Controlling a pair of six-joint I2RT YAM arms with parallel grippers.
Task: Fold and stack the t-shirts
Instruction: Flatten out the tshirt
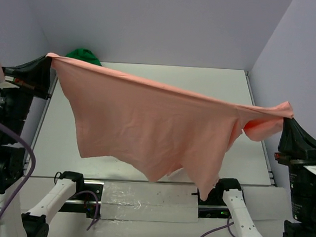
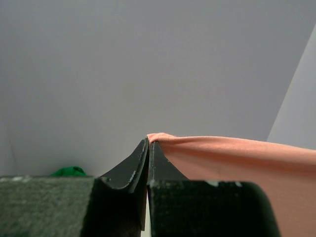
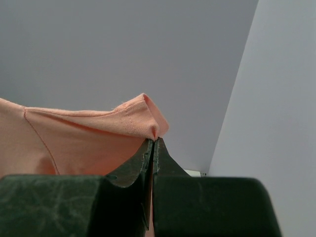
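Observation:
The salmon-pink t-shirt [image 1: 152, 123] hangs stretched in the air between both arms, its lower edge dangling above the table. My left gripper [image 1: 49, 58] is shut on its far left corner; in the left wrist view the gripper [image 2: 149, 140] pinches the pink cloth [image 2: 237, 158]. My right gripper [image 1: 286, 117] is shut on the right corner; in the right wrist view the gripper [image 3: 154, 140] clamps a hemmed edge [image 3: 98, 133]. The bright green t-shirt [image 1: 83, 56] lies crumpled at the back left, also seen in the left wrist view [image 2: 69, 171]. The dark red t-shirt is out of view.
The white table [image 1: 53, 138] is boxed by pale walls at the back and sides. A foil-covered strip [image 1: 142, 194] lies along the near edge between the two arm bases.

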